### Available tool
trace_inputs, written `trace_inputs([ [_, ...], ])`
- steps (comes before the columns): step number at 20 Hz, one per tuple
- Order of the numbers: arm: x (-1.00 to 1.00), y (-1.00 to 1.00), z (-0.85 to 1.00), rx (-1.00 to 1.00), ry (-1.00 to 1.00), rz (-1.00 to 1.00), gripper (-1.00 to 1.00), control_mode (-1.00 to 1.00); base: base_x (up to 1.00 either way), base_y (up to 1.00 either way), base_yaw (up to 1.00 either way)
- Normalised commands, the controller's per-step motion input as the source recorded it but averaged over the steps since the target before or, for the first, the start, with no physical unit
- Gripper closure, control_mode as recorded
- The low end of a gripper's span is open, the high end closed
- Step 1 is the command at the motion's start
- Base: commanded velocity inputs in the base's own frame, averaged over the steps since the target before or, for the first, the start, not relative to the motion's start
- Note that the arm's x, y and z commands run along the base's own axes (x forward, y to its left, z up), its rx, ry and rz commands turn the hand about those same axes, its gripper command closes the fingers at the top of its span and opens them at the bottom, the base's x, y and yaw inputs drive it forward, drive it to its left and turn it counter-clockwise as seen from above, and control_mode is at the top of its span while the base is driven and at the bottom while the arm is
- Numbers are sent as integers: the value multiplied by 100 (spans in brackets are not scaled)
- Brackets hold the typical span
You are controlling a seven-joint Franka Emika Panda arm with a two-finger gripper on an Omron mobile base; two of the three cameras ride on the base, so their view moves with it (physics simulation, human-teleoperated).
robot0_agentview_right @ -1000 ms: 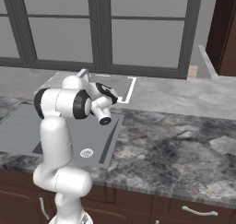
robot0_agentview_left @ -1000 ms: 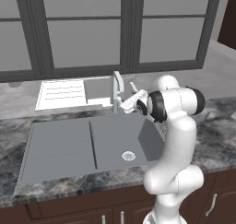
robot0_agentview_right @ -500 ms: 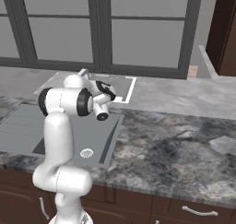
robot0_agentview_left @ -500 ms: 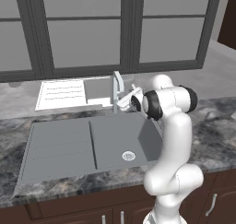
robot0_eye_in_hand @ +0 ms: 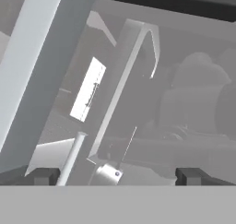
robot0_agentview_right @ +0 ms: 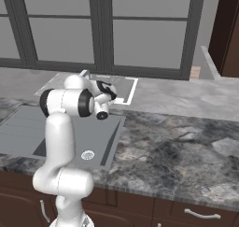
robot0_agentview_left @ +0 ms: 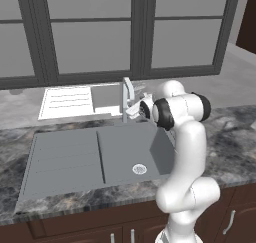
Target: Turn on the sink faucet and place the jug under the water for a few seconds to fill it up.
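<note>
**Open claw closes in on the tap**

We hold our gripper (robot0_eye_in_hand: 117, 174) spread wide and empty just beside the sink faucet (robot0_agentview_left: 127, 98), presumably to work its lever. The sink (robot0_agentview_left: 95, 159) lies dry below the faucet; we see no water, and cannot spot the jug.

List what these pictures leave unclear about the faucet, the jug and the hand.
- Jug: I cannot find it on the counter or in the sink, so its place is unknown.
- Sink faucet: in the left base view the arm's wrist crowds its right side, so contact cannot be told. In the hand view the faucet is close and blurred.
- Gripper: just the tips of the fingers show, spread wide.
- Water: no stream can be made out.
</note>
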Motion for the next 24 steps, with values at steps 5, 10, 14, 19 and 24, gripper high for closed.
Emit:
trace_inputs([
  [5,42,0,-4,-2,0,-7,-100,-100,0,0,0],
  [10,48,0,0,0,0,-7,-100,-100,0,0,0],
  [14,50,-18,0,0,-1,-12,-100,-100,0,0,0],
  [19,51,-40,0,0,-1,-14,-100,-100,0,0,0],
  [24,43,-61,0,0,-3,-13,-100,-100,0,0,0],
])
